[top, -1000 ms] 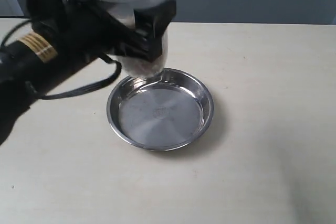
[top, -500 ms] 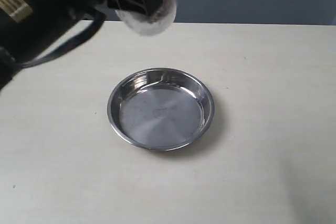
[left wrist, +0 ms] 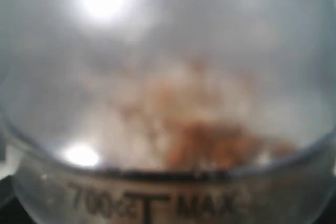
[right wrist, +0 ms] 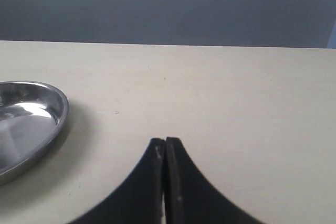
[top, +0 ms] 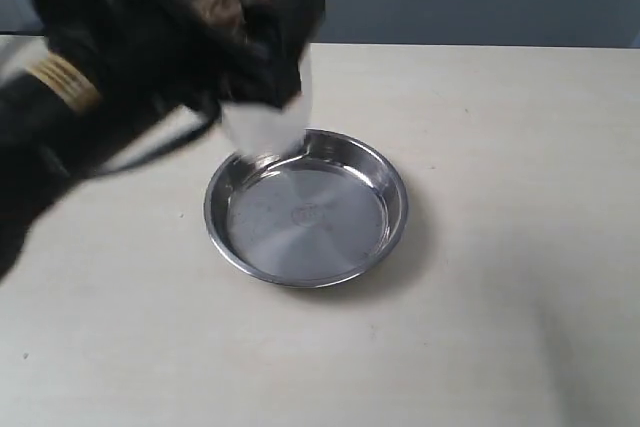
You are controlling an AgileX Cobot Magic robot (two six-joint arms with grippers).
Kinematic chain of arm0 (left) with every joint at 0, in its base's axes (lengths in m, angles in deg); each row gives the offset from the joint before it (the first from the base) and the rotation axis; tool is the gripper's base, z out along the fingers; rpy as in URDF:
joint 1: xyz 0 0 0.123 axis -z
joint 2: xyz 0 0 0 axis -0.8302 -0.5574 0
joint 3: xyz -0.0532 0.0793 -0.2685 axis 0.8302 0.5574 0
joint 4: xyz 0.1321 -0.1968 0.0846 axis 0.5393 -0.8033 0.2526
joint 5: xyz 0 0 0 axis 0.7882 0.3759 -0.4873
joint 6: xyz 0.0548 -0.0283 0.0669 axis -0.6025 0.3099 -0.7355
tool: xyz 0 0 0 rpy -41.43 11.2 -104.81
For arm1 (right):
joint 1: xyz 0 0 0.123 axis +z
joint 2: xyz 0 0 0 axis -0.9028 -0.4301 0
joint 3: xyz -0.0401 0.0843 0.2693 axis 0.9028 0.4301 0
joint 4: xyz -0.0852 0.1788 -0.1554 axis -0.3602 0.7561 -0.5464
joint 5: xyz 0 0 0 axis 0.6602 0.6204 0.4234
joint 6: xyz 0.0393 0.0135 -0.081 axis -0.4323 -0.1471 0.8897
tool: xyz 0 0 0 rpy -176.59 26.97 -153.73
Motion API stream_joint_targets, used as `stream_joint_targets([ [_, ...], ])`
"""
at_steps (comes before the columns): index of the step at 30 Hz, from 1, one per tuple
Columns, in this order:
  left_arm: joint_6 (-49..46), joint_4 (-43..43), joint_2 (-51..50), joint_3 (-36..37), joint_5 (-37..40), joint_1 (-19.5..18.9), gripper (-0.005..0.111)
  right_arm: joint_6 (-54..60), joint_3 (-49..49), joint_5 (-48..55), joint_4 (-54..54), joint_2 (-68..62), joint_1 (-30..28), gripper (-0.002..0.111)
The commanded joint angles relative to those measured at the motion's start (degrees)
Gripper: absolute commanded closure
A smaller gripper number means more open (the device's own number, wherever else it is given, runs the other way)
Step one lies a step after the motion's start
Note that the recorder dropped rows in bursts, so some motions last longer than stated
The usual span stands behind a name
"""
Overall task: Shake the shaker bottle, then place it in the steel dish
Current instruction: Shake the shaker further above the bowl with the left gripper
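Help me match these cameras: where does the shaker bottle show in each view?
Exterior view: shaker bottle, blurred, upper left, above the far rim of the steel dish.
Left wrist view: fills the picture.
Right wrist view: not in it.
Shared landmark: steel dish, central in the exterior view, cut off in the right wrist view.

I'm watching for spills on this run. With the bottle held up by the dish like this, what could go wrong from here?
1. The shaker bottle, held in the left gripper, appears to be over the rim of the steel dish, not its middle. Lowered here, its base may catch the rim and tip.
2. The bottle looks motion-blurred. A loose grip or cap could scatter the brown granules.
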Motion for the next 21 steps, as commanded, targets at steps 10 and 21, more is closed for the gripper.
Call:
stream_joint_targets([
  [10, -1.3, 9.0, -1.3, 2.1, 7.5, -0.8, 0.107, 0.0, 0.1, -0.6, -0.1, 0.2, 0.2, 0.109],
  [21, -1.0, 13.0, 0.6, 2.7, 6.1, -2.9, 0.107, 0.0, 0.1, -0.6, -0.1, 0.2, 0.2, 0.109],
])
